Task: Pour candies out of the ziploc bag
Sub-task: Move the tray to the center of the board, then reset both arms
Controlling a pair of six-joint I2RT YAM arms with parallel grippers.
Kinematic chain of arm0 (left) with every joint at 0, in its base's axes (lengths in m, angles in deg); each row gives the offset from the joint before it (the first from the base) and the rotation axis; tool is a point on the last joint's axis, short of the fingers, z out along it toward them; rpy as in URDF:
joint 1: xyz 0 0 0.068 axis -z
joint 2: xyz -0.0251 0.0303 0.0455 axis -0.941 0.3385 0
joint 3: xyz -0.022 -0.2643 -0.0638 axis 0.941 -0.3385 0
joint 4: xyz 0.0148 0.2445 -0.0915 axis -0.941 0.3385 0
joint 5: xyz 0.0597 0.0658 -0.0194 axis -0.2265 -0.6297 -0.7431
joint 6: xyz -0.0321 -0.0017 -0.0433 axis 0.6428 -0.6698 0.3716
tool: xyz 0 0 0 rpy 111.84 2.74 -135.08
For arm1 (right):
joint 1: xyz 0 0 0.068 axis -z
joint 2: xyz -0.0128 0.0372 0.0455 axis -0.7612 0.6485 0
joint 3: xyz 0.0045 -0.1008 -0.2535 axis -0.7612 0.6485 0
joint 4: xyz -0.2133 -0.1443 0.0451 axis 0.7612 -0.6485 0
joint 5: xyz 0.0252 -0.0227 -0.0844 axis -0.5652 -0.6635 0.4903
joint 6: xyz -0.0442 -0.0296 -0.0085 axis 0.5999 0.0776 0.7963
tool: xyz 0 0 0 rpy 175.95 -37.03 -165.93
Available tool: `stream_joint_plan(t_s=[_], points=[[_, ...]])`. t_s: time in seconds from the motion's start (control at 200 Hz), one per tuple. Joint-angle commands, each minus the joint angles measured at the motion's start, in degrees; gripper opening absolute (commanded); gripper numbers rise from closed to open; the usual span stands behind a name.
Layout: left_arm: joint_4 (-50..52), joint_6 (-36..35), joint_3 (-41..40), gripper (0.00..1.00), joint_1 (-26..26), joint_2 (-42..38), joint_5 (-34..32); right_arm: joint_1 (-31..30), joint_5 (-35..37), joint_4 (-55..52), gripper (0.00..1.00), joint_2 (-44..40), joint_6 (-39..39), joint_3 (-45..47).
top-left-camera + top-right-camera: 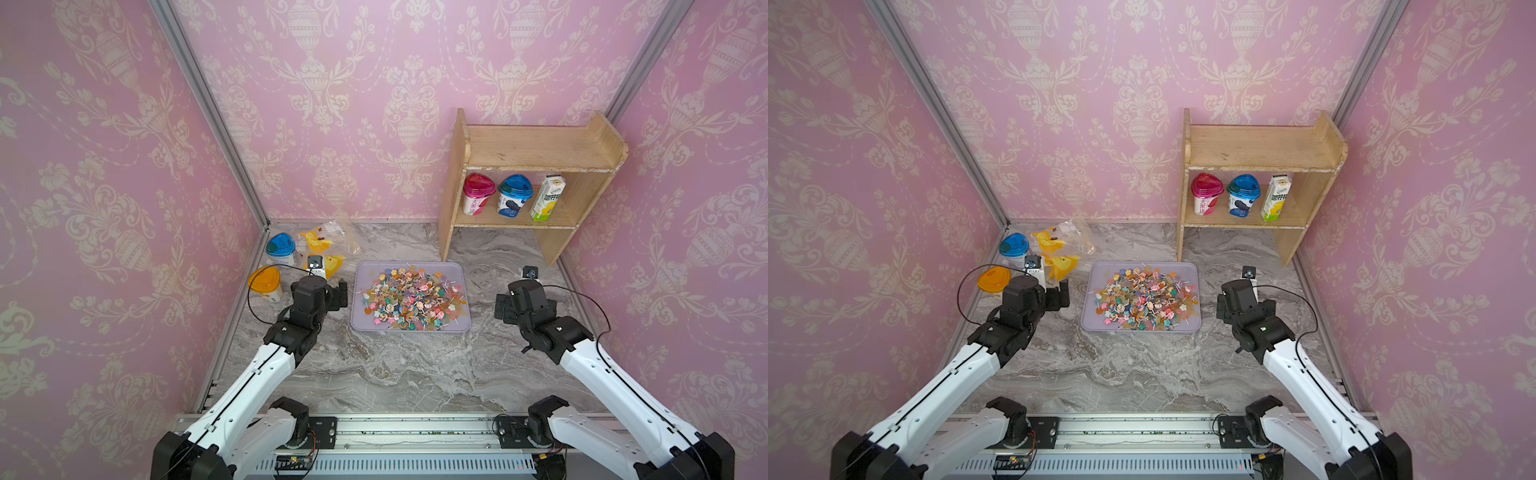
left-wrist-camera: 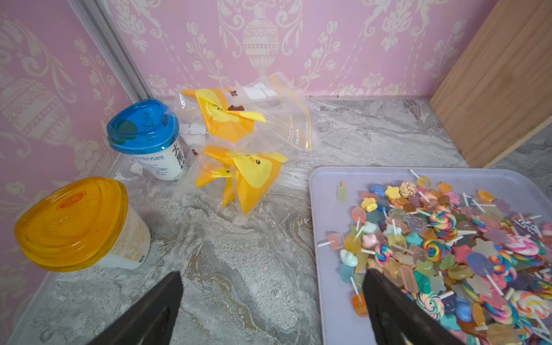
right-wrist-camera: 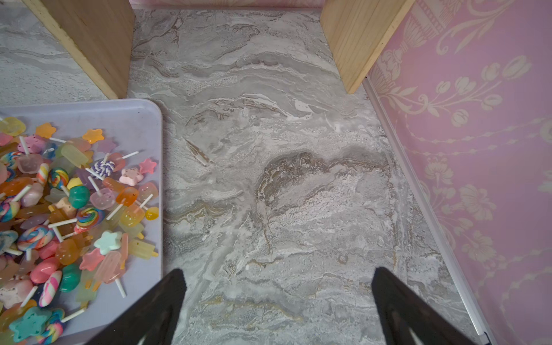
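**Both grippers empty, candies down in the tray**

Starting at the left gripper (image 2: 277, 304): jaws spread wide, nothing between them, one dark finger showing in front of the lavender tray (image 2: 328, 185). Over to the right gripper (image 3: 280, 304), and it's the same story: jaws apart, only bare marble tabletop (image 3: 268, 179) in the gap.

In both top views the two flank the tray, one on each side, and neither touches it. The candies (image 1: 409, 301) sit heaped in the tray at frame centre: swirl lollipops, stars, ice-lolly shapes.

The clear ziploc bags (image 1: 332, 241), duck-printed, lie crumpled up and left of the tray by the back wall, beside a blue-lidded cup (image 1: 281, 247). I see no sweets in them.

My read is that the pour is done. The next move asks little: lift both arms clear without clipping the tray rim.
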Motion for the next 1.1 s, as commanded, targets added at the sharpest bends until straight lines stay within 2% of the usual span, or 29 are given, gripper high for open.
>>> stream_joint_plan(t_s=[0.0, 0.18, 0.34, 0.46, 0.66, 0.851, 0.956, 1.096], points=[[-2.25, -2.45, -2.20, 0.99, -0.14, -1.72, -4.08, 0.27, 3.54, 2.67, 0.99, -2.63, 0.88, 2.15], [-4.21, -2.69, -5.80, 0.99, -0.09, -1.97, -6.39, 0.30, 3.43, 9.67, 1.00, -9.25, 4.67, 8.72], [-5.37, -3.82, -7.92, 0.99, 0.00, -1.99, -11.32, 0.23, 5.47, 13.10, 1.00, -15.24, 8.24, 13.87], [-8.67, -4.33, -10.67, 0.99, 0.16, -2.33, -15.46, 0.24, 2.32, 15.48, 1.00, -18.30, 8.90, 16.93], [-14.27, -5.23, -14.90, 0.99, 0.33, -2.26, -20.42, 0.20, 1.76, 15.99, 1.00, -21.68, 10.93, 20.94], [-20.50, -7.49, -18.78, 0.99, 0.46, -1.26, -23.48, 0.24, 2.31, 19.26, 1.00, -24.58, 12.42, 26.09], [-27.82, -9.20, -22.85, 0.99, 0.44, 0.52, -24.30, 0.21, 1.90, 19.58, 1.00, -25.91, 11.15, 28.49], [-28.86, -9.28, -25.15, 0.99, 0.53, 0.63, -24.30, 0.17, 2.68, 19.72, 1.00, -28.99, 10.66, 30.24]])
